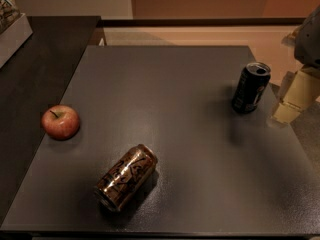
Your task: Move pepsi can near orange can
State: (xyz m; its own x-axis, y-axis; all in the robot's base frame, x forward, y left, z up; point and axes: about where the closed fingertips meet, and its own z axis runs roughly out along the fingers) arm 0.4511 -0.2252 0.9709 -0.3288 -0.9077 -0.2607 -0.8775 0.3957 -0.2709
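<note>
The pepsi can [251, 87] stands upright near the right edge of the dark grey table [175, 84]; it is dark navy with an opened silver top. The orange can [125, 177] lies on its side near the table's front edge, left of centre; it is coppery brown with dark script. The two cans are far apart. My gripper [290, 106], beige, hangs at the right edge of the view, just to the right of the pepsi can and apart from it, well above the table's edge. It holds nothing that I can see.
A red apple [60, 122] sits at the table's left edge. A darker counter [35, 74] adjoins the table on the left, with a pale box [11, 26] at its far corner. A tan floor shows beyond the far edge.
</note>
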